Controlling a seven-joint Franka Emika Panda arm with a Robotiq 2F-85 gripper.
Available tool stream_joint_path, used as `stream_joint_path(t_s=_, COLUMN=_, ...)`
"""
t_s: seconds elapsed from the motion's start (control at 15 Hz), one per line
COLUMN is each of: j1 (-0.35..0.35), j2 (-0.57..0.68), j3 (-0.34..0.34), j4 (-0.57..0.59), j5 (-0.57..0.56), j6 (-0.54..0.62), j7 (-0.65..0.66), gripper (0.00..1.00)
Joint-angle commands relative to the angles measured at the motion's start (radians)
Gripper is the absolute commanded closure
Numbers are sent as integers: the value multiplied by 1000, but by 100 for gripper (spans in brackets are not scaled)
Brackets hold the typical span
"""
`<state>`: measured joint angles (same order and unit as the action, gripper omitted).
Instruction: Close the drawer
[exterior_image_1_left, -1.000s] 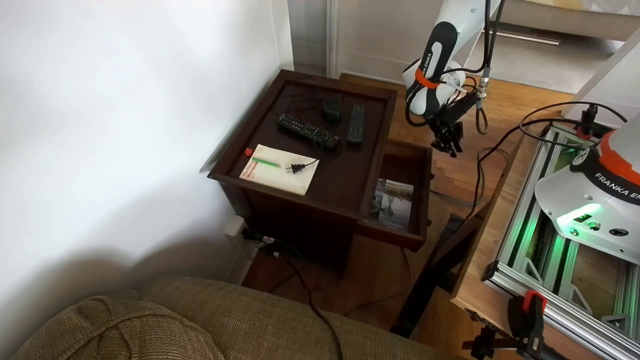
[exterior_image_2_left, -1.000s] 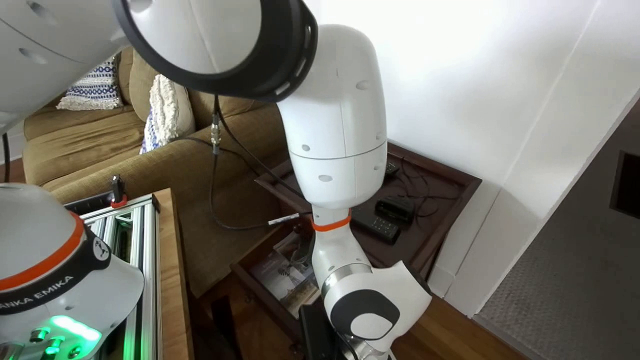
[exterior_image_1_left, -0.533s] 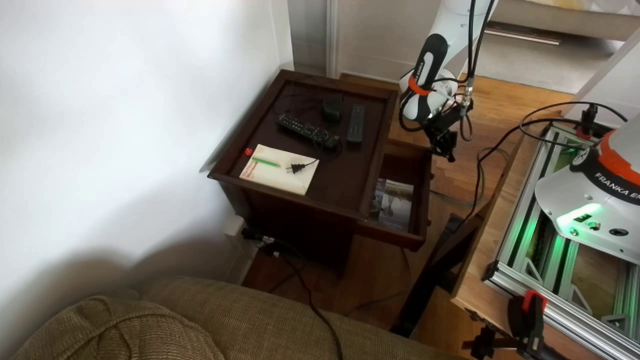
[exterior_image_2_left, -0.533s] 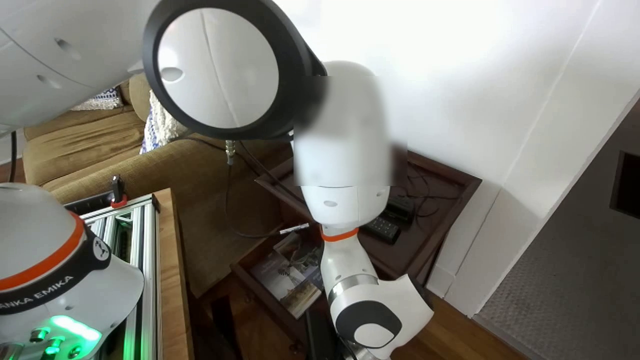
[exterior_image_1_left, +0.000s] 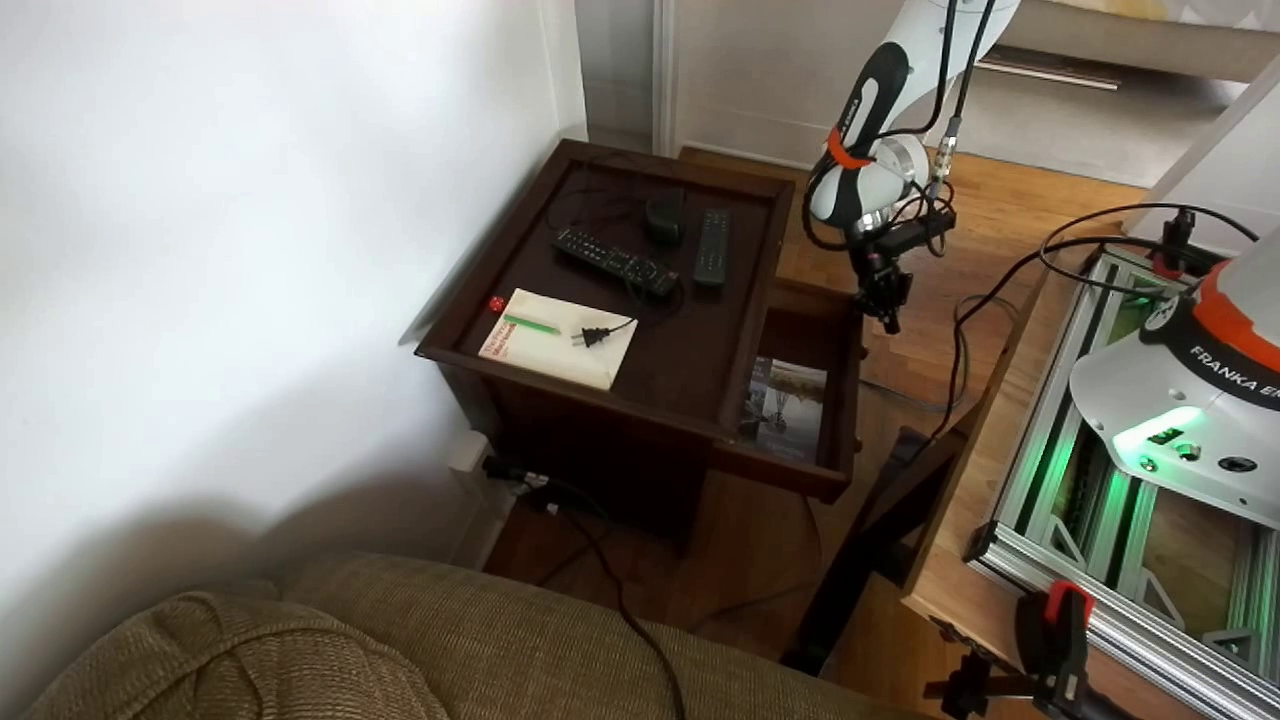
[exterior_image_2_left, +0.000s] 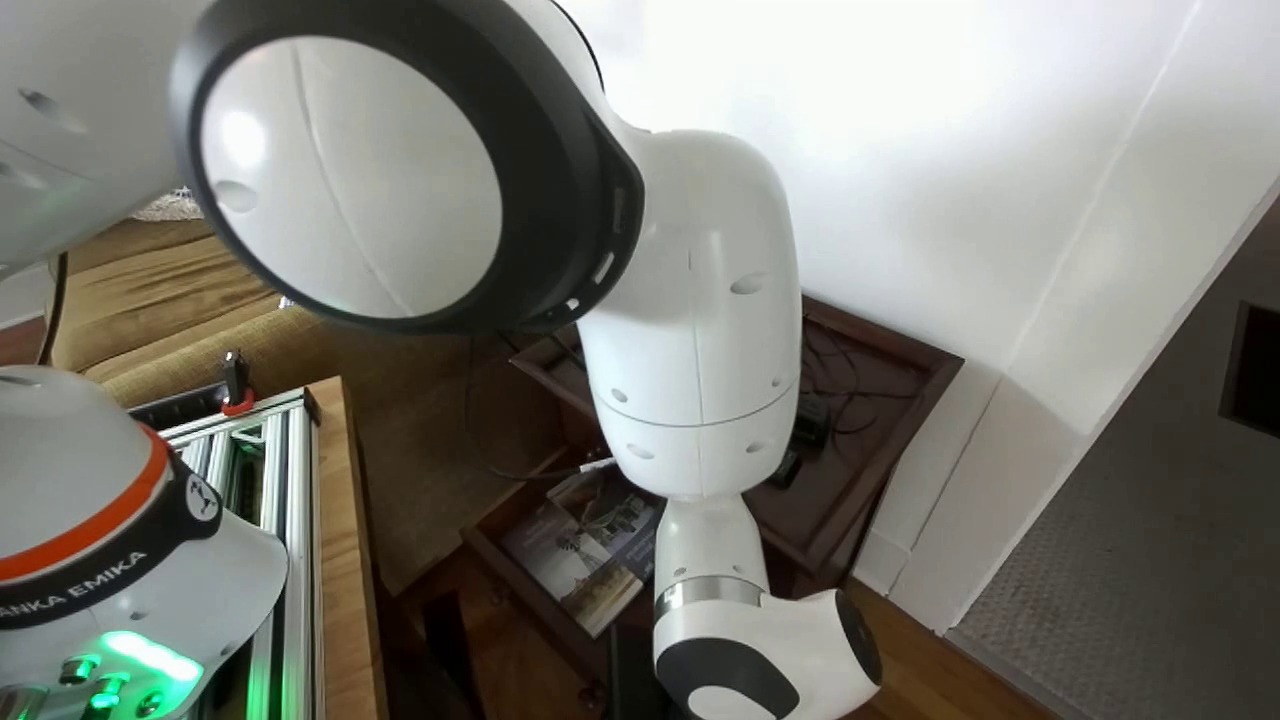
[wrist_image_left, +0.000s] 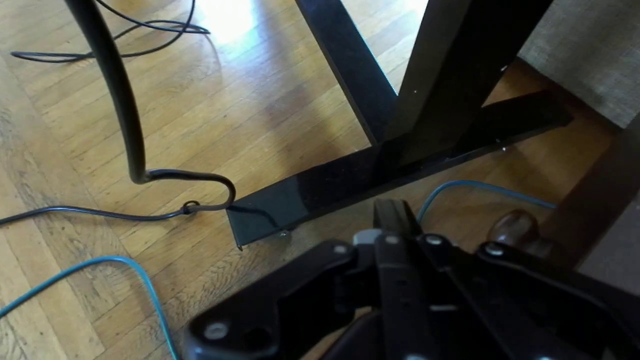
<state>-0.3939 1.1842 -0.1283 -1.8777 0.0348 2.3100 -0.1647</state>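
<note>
Narrow and seemingly empty, the gripper (exterior_image_1_left: 888, 316) hung just beside the far right corner of the pulled-out drawer (exterior_image_1_left: 845, 420), presumably placed to push it left.

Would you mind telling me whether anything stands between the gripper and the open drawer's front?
Nothing visible does: in an exterior view the gripper is by the front of the drawer, and the wrist view shows no obstacle between it and a knob. I cannot tell whether they touch.
</note>
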Motion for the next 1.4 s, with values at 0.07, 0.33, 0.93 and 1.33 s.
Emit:
stream_joint_path(t_s=0.07, j1=-21, j2=-44, j3=50, j4=-86, j5=54, j6=230, j7=-30, gripper=100)
stream_joint_path(t_s=0.33, j1=-42, j2=-85, j3=80, j4=-186, j5=59, j6=401, j7=-49, gripper=100)
stream_joint_path(t_s=0.93, j1=-33, j2=-140, j3=61, j4=-307, j5=8, j6=551, j7=-41, gripper=99)
stream_joint_path(t_s=1.33, j1=-99, j2=-116, j3=130, j4=-314, j5=0, j6=610, j7=-108, gripper=100)
